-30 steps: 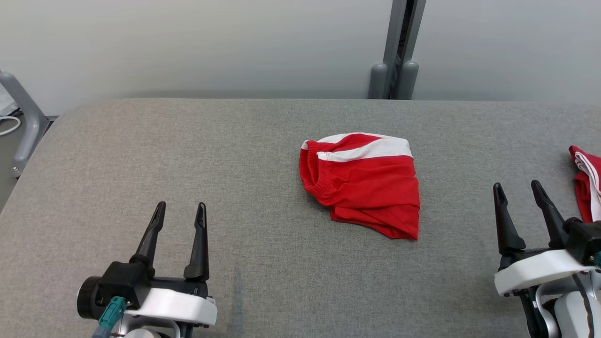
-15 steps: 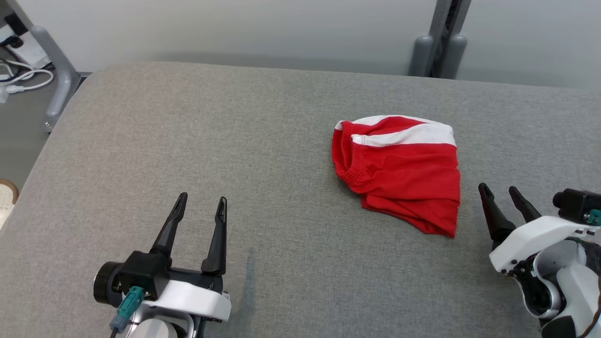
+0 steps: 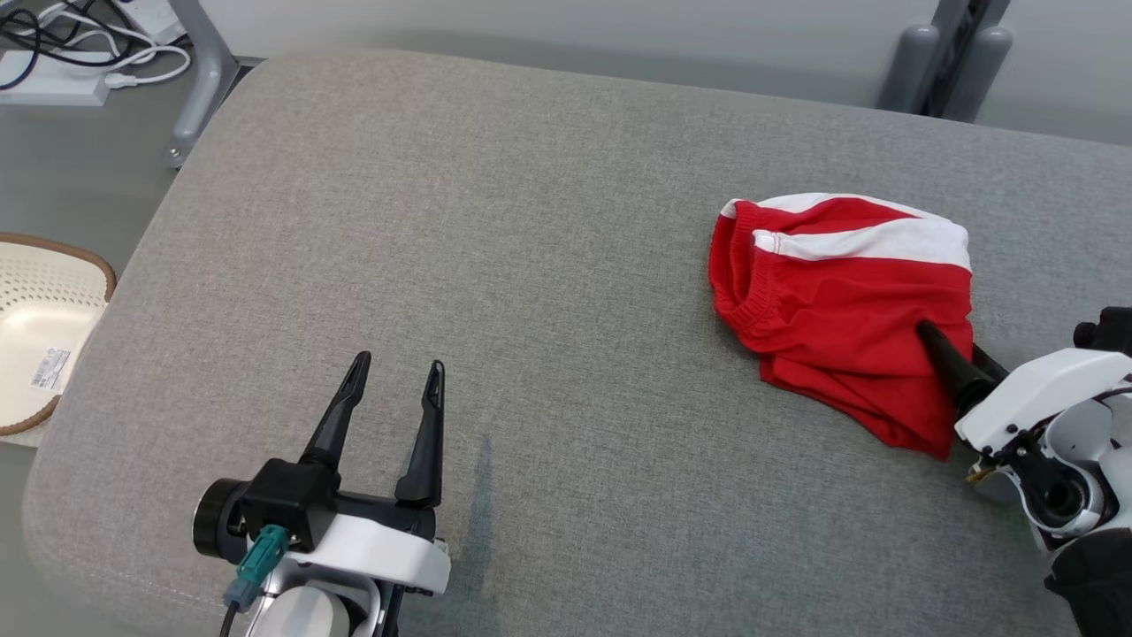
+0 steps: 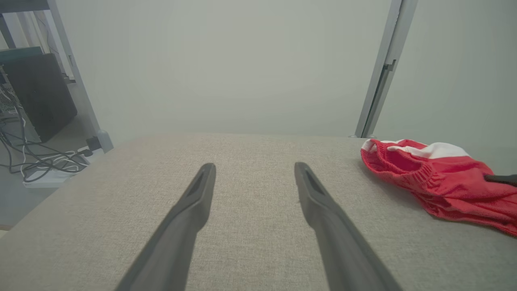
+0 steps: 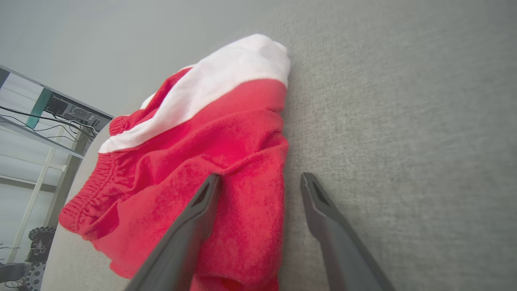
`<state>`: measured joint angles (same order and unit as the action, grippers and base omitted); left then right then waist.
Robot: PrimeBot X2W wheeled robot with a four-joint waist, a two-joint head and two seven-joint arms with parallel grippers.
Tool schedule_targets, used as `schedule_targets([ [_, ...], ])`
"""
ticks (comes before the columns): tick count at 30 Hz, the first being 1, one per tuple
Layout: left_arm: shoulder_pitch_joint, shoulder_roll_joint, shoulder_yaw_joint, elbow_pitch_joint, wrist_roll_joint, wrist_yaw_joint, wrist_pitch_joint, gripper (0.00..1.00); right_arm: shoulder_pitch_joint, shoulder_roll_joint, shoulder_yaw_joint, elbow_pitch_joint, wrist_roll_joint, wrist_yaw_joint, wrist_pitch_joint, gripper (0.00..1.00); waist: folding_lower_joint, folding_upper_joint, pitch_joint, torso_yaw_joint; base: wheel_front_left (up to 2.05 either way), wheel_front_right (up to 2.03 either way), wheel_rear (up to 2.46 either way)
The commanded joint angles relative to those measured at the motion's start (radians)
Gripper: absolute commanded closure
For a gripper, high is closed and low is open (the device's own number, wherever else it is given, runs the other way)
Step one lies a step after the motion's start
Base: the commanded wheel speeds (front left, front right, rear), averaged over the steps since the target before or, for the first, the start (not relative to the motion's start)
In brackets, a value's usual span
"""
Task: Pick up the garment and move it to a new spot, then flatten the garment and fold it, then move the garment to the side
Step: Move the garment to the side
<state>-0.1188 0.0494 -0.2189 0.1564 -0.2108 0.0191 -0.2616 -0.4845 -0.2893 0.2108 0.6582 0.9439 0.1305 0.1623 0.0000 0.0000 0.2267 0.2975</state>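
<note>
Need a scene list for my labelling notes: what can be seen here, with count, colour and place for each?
garment: one, red with a white band, bunched on the right part of the table
table: one, grey fabric top, across the head view
basket: one, cream with a brown rim, on the floor left of the table
power strip: one, white, on the floor beyond the table's left corner
cables: several, black and white, by the power strip
table leg: one, grey, beside the strip
post: one, grey, behind the table
left gripper: one, dark fingers, open over bare table
right gripper: one, dark fingers, open astride one edge of the garment
</note>
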Motion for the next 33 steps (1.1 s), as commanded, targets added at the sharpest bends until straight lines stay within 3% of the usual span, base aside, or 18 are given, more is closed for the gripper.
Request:
schedule_targets([
  [1, -0.021, 0.003, -0.004, -0.005, -0.005, 0.007, -0.004, 0.00, -0.023, -0.012, 0.005, 0.016, 0.031, 0.000, 0.015, 0.00, 0.0000, 0.0000, 0.020, 0.024, 0.00, 0.00, 0.00],
  [4, -0.028, 0.003, -0.014, -0.009, -0.010, 0.008, -0.003, 0.00, -0.055, -0.009, 0.014, 0.054, 0.091, 0.000, 0.037, 0.00, 0.0000, 0.0000, 0.038, 0.047, 0.00, 0.00, 0.00],
  [18, -0.042, 0.003, -0.040, -0.003, -0.021, 0.018, -0.003, 0.00, -0.111, 0.002, 0.101, 0.100, 0.158, 0.001, 0.034, 0.00, 0.0000, 0.0000, 0.048, 0.064, 0.00, 0.00, 0.00],
  [20, -0.043, 0.003, -0.043, -0.001, -0.022, 0.021, -0.003, 0.00, -0.114, -0.005, 0.121, 0.099, 0.154, 0.000, 0.022, 0.56, 0.0000, 0.0000, 0.046, 0.064, 0.00, 0.00, 0.00],
  [21, -0.043, 0.003, -0.043, -0.001, -0.021, 0.022, -0.003, 0.00, -0.115, -0.009, 0.133, 0.093, 0.150, 0.000, 0.014, 1.00, 0.0000, 0.0000, 0.045, 0.063, 0.00, 0.00, 0.00],
  [33, -0.025, 0.003, -0.020, 0.007, -0.007, 0.010, -0.003, 0.00, -0.120, -0.102, 0.294, 0.055, 0.088, 0.000, -0.123, 1.00, 0.0000, 0.0000, -0.020, -0.018, 0.00, 0.00, 0.00],
])
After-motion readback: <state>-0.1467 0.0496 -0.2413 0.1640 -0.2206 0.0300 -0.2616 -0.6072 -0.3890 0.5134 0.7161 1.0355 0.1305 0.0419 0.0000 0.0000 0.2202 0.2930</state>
